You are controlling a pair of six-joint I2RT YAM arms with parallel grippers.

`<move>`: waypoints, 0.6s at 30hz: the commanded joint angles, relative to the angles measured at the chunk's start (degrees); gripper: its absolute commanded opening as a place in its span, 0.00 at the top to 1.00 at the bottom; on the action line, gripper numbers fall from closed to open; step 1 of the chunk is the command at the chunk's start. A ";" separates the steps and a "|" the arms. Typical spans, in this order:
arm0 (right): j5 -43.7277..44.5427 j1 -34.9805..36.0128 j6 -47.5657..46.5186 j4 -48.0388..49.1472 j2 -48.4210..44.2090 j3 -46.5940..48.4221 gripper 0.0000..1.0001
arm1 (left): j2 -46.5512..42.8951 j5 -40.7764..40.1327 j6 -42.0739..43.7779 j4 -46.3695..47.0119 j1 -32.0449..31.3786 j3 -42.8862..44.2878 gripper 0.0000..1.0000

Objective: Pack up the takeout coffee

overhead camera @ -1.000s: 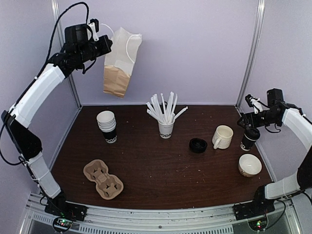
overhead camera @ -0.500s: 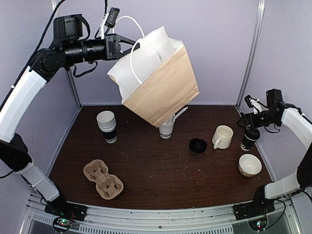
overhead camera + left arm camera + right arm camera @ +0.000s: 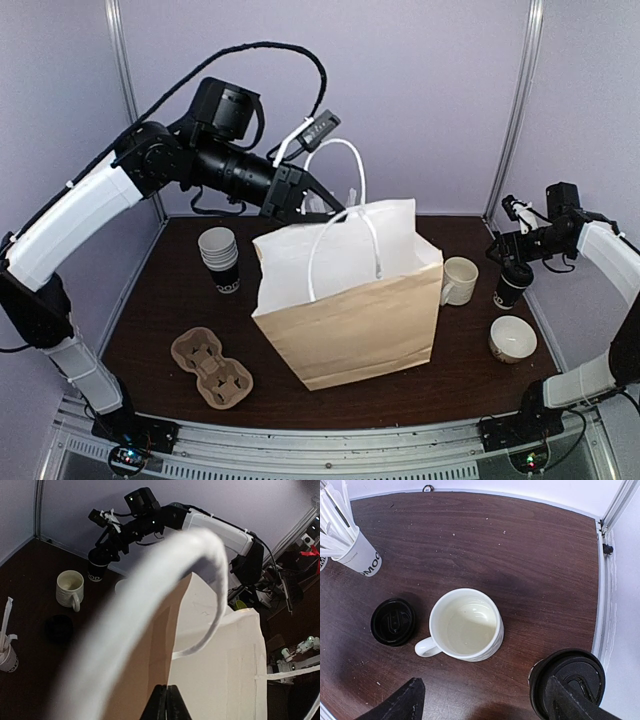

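- A brown-and-white paper bag with white loop handles (image 3: 345,300) is held upright above the middle of the dark wooden tabletop (image 3: 460,390). Its mouth is turned upward, so a cup can be lowered in from above.
- The left claw (image 3: 333,207) is closed tight on the bag's top at the far side. The rim, not a handle, is pinched. By this hold the bag is judged to be carried and lowered to the tabletop.
- The takeout coffee (image 3: 511,285), a small black paper cup with white lettering and a round black plastic lid, is found at the tabletop's right edge. It is well apart from the bag and near a white ceramic mug (image 3: 467,625).
- The right claw (image 3: 485,692) is spread wide and nothing is held in it. It is hung just above the coffee, ready to be closed round the cup; setting the bag down on the tabletop is judged the step in hand.
- The surface is dark brown wood grain, flecked with pale crumbs, and is enclosed by pale lilac walls with metal uprights.
- Left aside on it are a loose black plastic lid (image 3: 393,621), a white cup of white sticks (image 3: 360,555), a stack of white-rimmed cups (image 3: 220,255), a moulded pulp cup carrier (image 3: 210,367) and a cream bowl (image 3: 512,338).
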 commanded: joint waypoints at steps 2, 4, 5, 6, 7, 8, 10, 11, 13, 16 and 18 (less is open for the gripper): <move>0.52 0.03 -0.76 1.00 0.05 -0.34 0.13 | 6.84 1.89 6.08 -5.54 -1.80 1.45 1.00; 0.54 0.06 -0.81 0.96 0.15 -0.33 0.13 | 10.00 2.80 7.34 -7.75 -1.80 2.85 1.00; 0.48 -0.01 -0.82 0.96 0.15 -0.34 0.13 | 11.37 2.90 8.10 -8.99 -1.81 3.91 1.00; 0.47 0.01 -0.84 0.96 0.11 -0.43 0.13 | 12.78 2.77 8.91 -10.39 -1.80 5.17 1.00; 0.45 0.00 -0.90 0.97 0.07 -0.41 0.13 | 14.00 2.74 9.53 -11.55 -1.77 6.31 1.00; 0.47 0.05 -0.93 0.92 -0.01 -0.53 0.13 | 15.10 2.88 9.89 -12.19 -1.69 7.18 1.00; 0.38 -0.02 -0.97 0.97 -0.02 -0.56 0.13 | 16.36 2.96 10.08 -12.36 -1.47 7.77 1.00; 0.36 0.04 -0.92 0.96 -0.02 -0.58 0.13 | 16.93 3.32 10.15 -12.36 -1.38 8.08 1.00; 0.27 -0.02 -1.00 0.97 -0.03 -0.60 0.13 | 18.02 3.67 10.43 -13.01 -0.95 9.26 1.00; 0.00 -0.02 -1.09 1.00 0.11 -0.67 0.13 | 19.79 3.95 11.00 -13.92 -0.33 10.89 1.00; -0.19 0.01 -1.13 1.03 0.22 -0.67 0.13 | 20.79 4.45 11.05 -13.99 0.36 11.77 1.00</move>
